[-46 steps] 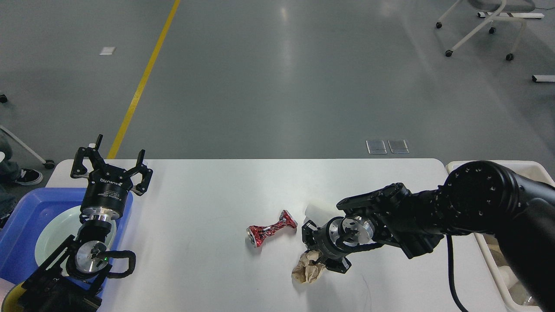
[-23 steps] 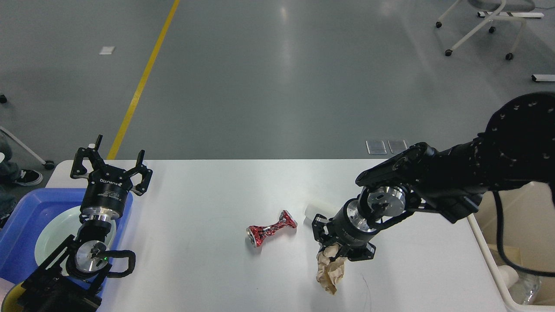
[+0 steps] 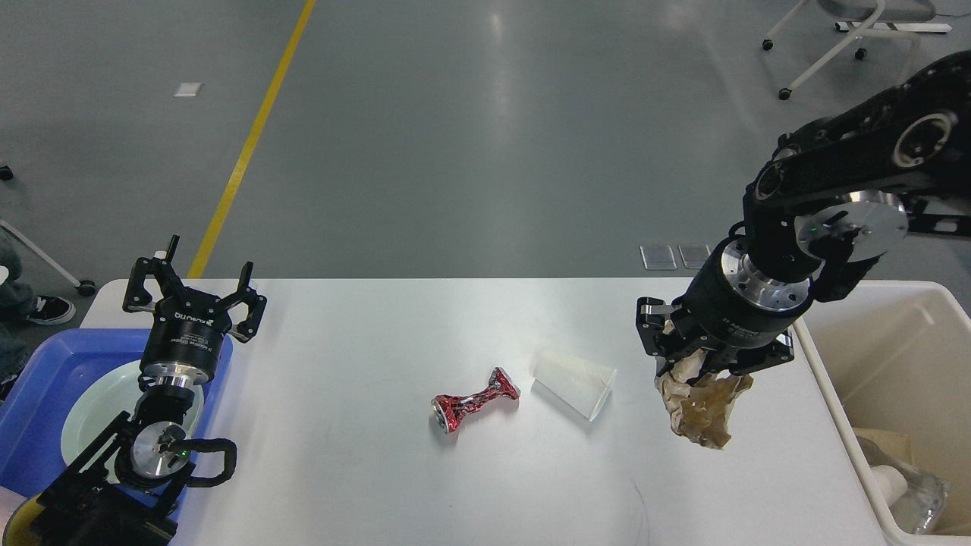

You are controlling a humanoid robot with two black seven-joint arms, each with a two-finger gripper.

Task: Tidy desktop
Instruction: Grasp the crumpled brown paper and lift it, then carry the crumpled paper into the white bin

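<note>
The white desktop (image 3: 364, 470) fills the lower view. My right gripper (image 3: 702, 373) is shut on a crumpled brown paper wad (image 3: 702, 406) and holds it lifted above the desktop's right side, near the bin. A crushed red can (image 3: 475, 400) lies in the middle of the desktop. A clear plastic cup (image 3: 574, 383) lies on its side just right of the can. My left gripper (image 3: 196, 284) is open and empty, pointing away above the tray's far edge at the left.
A blue tray (image 3: 34, 398) with a pale green plate (image 3: 95, 409) sits at the left edge under my left arm. A cream-white bin (image 3: 838, 425) with some trash stands off the right edge. Wheeled chair legs (image 3: 838, 53) stand on the floor far back.
My right gripper took the brown paper wad off the desktop, lifted it and carried it right toward the bin. The clear cup is now uncovered. The left arm has not moved.
</note>
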